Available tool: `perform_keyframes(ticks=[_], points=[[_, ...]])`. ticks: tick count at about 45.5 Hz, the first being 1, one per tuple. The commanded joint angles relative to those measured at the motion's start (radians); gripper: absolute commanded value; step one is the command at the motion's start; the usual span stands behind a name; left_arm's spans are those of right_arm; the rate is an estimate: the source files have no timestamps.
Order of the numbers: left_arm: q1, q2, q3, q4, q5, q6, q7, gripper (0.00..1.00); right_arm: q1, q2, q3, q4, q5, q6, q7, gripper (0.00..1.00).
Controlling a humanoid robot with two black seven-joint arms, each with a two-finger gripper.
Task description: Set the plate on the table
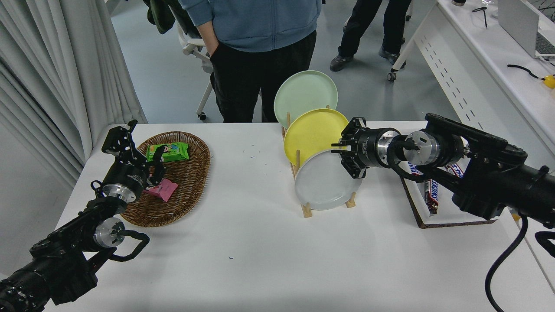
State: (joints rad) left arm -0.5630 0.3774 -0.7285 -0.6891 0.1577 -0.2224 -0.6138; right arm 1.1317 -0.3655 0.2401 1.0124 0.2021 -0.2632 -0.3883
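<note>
The plate (325, 184) stands on edge in the front slot of a wooden rack (305, 208) on the table (260, 255), with a yellow plate (310, 132) and a green plate (303, 91) behind it. The right gripper (344, 156) is at the plate's upper right rim, its fingers spread either side of the edge. The left gripper (141, 149) hangs spread over a wicker basket (190, 173).
</note>
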Motion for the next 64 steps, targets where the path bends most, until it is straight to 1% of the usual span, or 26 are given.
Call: perform_keyframes(ticks=[1, 7, 10, 18, 29, 33, 41, 46, 54, 64], points=[[0.000, 0.000, 0.000, 0.000, 0.000, 0.000, 0.000, 1.00, 0.000, 0.000, -0.001, 0.003, 0.002, 0.001, -0.009, 0.05], [0.000, 0.000, 0.000, 0.000, 0.000, 0.000, 0.000, 1.00, 0.000, 0.000, 0.001, 0.005, 0.002, 0.002, -0.012, 0.05], [0.000, 0.000, 0.000, 0.000, 0.000, 0.000, 0.000, 1.00, 0.002, -0.003, 0.004, 0.008, 0.003, 0.009, -0.015, 0.01], [0.000, 0.000, 0.000, 0.000, -0.001, 0.000, 0.000, 1.00, 0.002, -0.006, 0.030, 0.011, 0.002, 0.010, -0.043, 0.00], [0.000, 0.000, 0.000, 0.000, 0.000, 0.000, 0.000, 1.00, 0.011, -0.023, 0.071, 0.025, 0.002, 0.022, -0.122, 0.00], [0.000, 0.000, 0.000, 0.000, -0.001, 0.000, 0.000, 1.00, 0.020, -0.038, 0.099, 0.043, 0.002, 0.022, -0.133, 0.00], [0.000, 0.000, 0.000, 0.000, 0.000, 0.000, 0.000, 1.00, 0.069, -0.059, 0.157, 0.066, 0.002, 0.024, -0.204, 0.00], [0.000, 0.000, 0.000, 0.000, -0.001, 0.000, 0.000, 1.00, 0.112, -0.075, 0.173, 0.077, 0.003, 0.024, -0.222, 0.00], [0.000, 0.000, 0.000, -0.001, 0.000, 0.000, 0.000, 1.00, 0.195, -0.098, 0.194, 0.094, 0.017, 0.013, -0.227, 0.00], [0.000, 0.000, 0.000, 0.000, 0.000, 0.000, 0.000, 1.00, 0.269, -0.099, 0.209, 0.098, 0.094, -0.013, -0.225, 0.00]])
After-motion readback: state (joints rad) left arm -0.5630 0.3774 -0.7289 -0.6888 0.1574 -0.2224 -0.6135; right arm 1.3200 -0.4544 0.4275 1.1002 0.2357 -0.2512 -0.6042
